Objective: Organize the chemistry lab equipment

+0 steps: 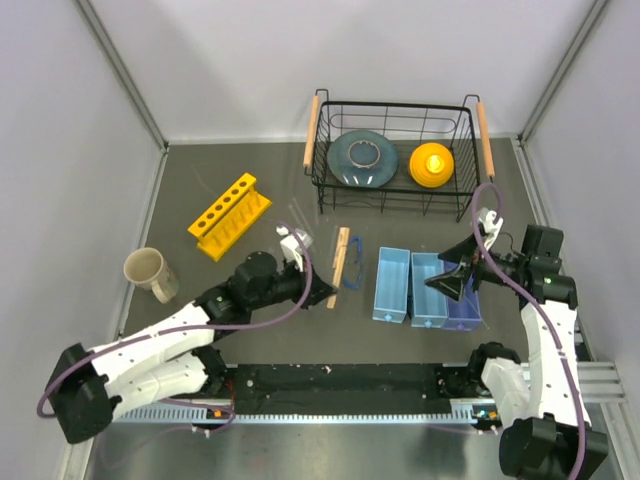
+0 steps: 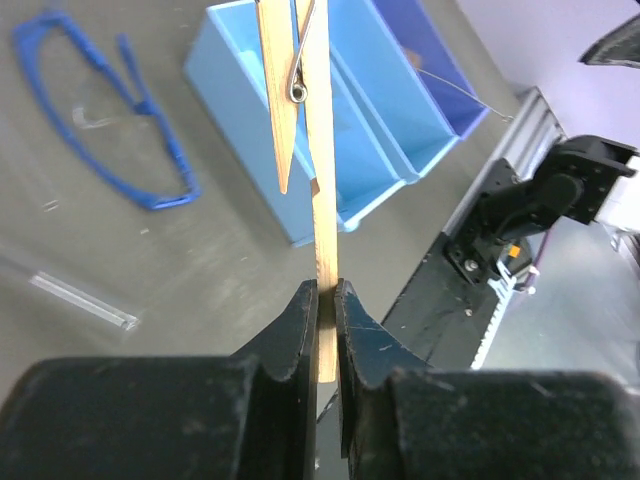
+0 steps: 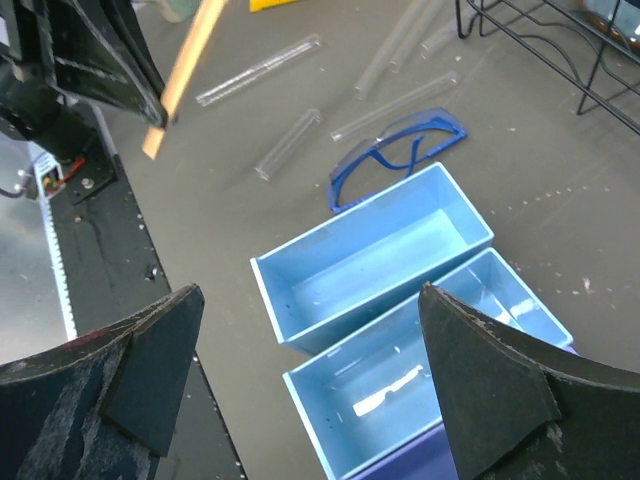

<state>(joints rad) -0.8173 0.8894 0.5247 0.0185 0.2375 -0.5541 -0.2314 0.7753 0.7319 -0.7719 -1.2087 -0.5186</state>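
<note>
While the left arm reaches in from the near left, a beige mug [image 1: 150, 272] stands at the far left of the dark table [image 1: 220, 170].

Yellow six-hole rack [image 1: 228, 215]: on the table just right of the mug and further back, set at an angle.

Clear glass tubes [image 3: 262, 70]: lying flat and scattered between the rack and the basket, apart from one another.

Left gripper [image 2: 325, 295]: fingers pinched tight on one end of the wooden test-tube clamp [image 2: 322, 150]. The clamp is held clear of the table and sticks straight out from the jaws. In the left wrist view it crosses in front of the first light-blue bin [image 1: 392, 285].

Blue-rimmed safety glasses [image 1: 352, 272]: flat on the table, just beside that bin's left wall.

Bins: three open ones side by side. The second light-blue bin [image 1: 428, 290] comes next, then a darker blue bin [image 1: 463, 308].

Right gripper [image 3: 308, 295]: hovers over the bins, fingers spread wide, nothing between them.

Back right: black wire basket [image 1: 395, 200] with wooden handles, holding a grey-blue dish [image 1: 362, 160] and a yellow item [image 1: 431, 165].
</note>
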